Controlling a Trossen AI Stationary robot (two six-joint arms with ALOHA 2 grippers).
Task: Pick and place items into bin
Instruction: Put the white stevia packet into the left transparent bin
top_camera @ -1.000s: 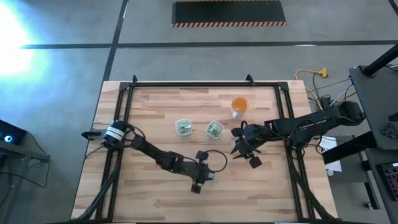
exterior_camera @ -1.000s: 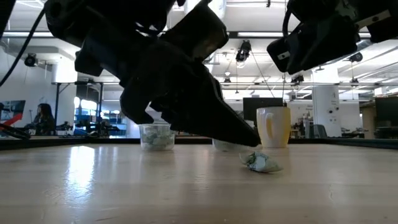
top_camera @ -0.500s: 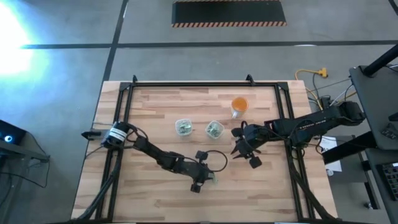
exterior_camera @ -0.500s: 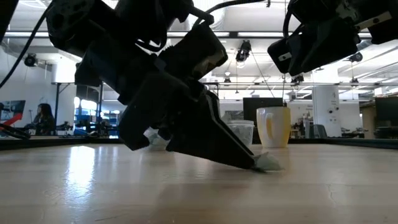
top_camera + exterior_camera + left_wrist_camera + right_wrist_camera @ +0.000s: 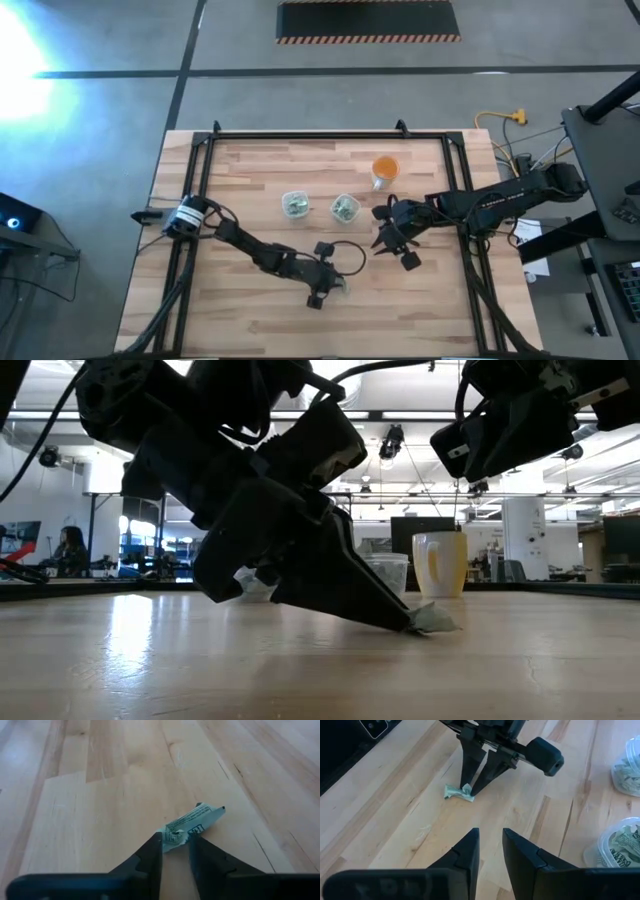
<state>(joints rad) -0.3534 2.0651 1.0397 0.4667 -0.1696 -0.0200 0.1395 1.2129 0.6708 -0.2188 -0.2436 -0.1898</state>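
Nearby, 2 clear cups (image 5: 294,205) hold wrappers (image 5: 627,773).

One loose green-and-white wrapper (image 5: 187,826) lies on the wooden table (image 5: 250,170), at the lower middle of the overhead picture. Two clear plastic cups stand near the middle of that picture: the left cup (image 5: 295,204) and the right cup (image 5: 345,208), each holding more wrappers, too small to count. One orange cup (image 5: 384,170) stands to their upper right. Two robot arms reach over the table, the left arm (image 5: 250,250) and the right arm (image 5: 490,200). One person (image 5: 72,550) shows at the far left of the low picture.
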